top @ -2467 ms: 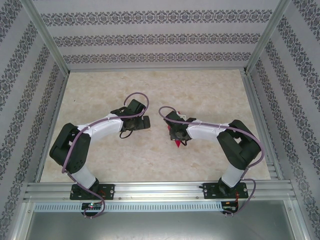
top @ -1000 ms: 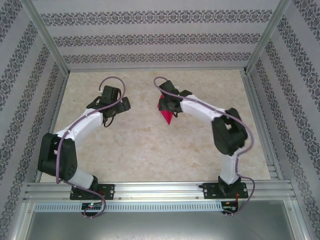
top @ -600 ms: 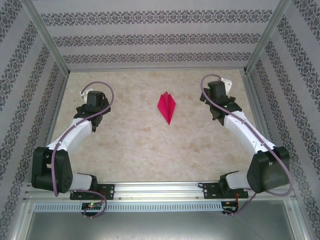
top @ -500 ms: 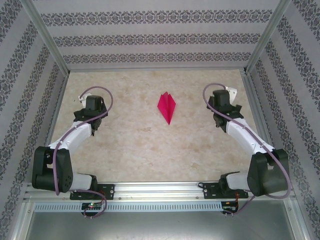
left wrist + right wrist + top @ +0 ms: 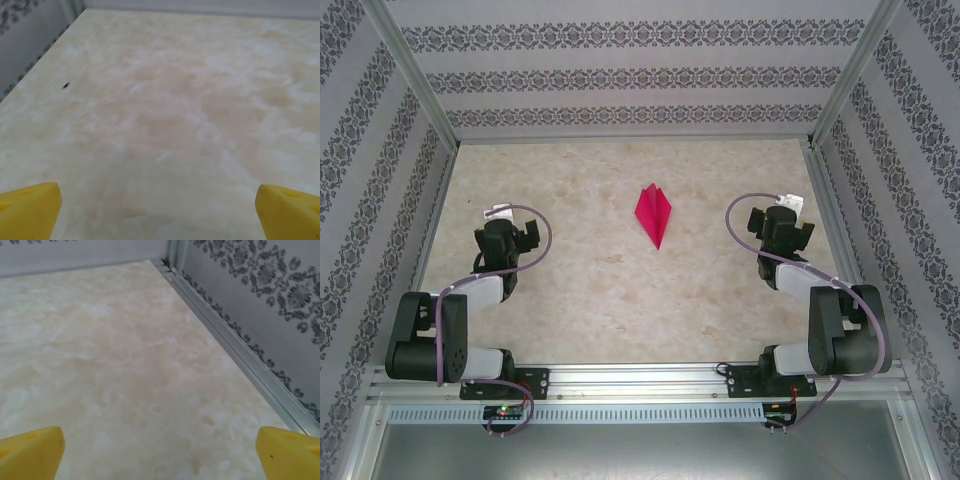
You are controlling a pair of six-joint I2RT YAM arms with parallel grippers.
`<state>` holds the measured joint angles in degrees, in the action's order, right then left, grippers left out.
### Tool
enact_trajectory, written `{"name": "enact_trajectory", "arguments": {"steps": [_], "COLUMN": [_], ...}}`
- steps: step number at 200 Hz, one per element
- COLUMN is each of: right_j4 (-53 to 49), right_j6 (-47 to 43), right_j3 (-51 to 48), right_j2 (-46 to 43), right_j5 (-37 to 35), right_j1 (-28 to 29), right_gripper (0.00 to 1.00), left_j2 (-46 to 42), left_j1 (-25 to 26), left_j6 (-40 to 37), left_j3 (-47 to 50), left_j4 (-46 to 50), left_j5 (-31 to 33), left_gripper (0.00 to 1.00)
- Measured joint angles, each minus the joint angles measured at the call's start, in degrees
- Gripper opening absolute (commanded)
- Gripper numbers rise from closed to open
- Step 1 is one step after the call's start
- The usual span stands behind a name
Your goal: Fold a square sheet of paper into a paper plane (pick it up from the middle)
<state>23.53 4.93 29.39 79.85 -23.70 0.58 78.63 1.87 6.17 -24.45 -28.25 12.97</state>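
Observation:
The square sheet of paper lies folded as a magenta-pink paper plane [image 5: 654, 212], a narrow dart with a centre ridge, flat on the table's far middle with its tip toward the near edge. My left gripper [image 5: 508, 228] sits far to its left, pulled back over its own arm and open. In the left wrist view its yellow fingertips [image 5: 27, 210] stand wide apart over bare table. My right gripper [image 5: 780, 224] is far right of the plane, also open, with its yellow fingertips [image 5: 30, 452] wide apart and nothing between them.
The marble-patterned table [image 5: 620, 290] is enclosed by patterned walls with aluminium rails [image 5: 240, 352] along the right side. A small dark speck [image 5: 66, 85] lies near the table's left edge. Both arm bases sit on the near rail [image 5: 640, 380].
The right gripper let go of the plane, which now lies alone on the table. Both arms swung outward and folded back toward their bases.

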Motion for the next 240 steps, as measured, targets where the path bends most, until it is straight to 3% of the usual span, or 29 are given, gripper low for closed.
{"name": "enact_trajectory", "arguments": {"steps": [38,83,240], "right_j4": [12.76,18.25,22.88], "right_j6": [-1.73,-2.99,-3.63], "right_j3": [-4.04,-5.62,-6.23], "right_j2": [2.08,4.5,5.81], "right_j5": [8.0,12.92,15.52], "right_j1": [-0.42,-0.48,-0.48], "right_gripper": [0.98,0.98,0.98], "left_j2": [4.63,8.52,10.56], "left_j1": [-0.02,-0.04,0.96], "left_j6": [-2.62,-4.5,-7.28], "left_j3": [1.16,1.46,1.36], "left_j4": [-9.77,-14.36,-15.96], "left_j5": [-8.0,-12.48,-12.04], "left_gripper": [1.0,1.0,1.0]}}
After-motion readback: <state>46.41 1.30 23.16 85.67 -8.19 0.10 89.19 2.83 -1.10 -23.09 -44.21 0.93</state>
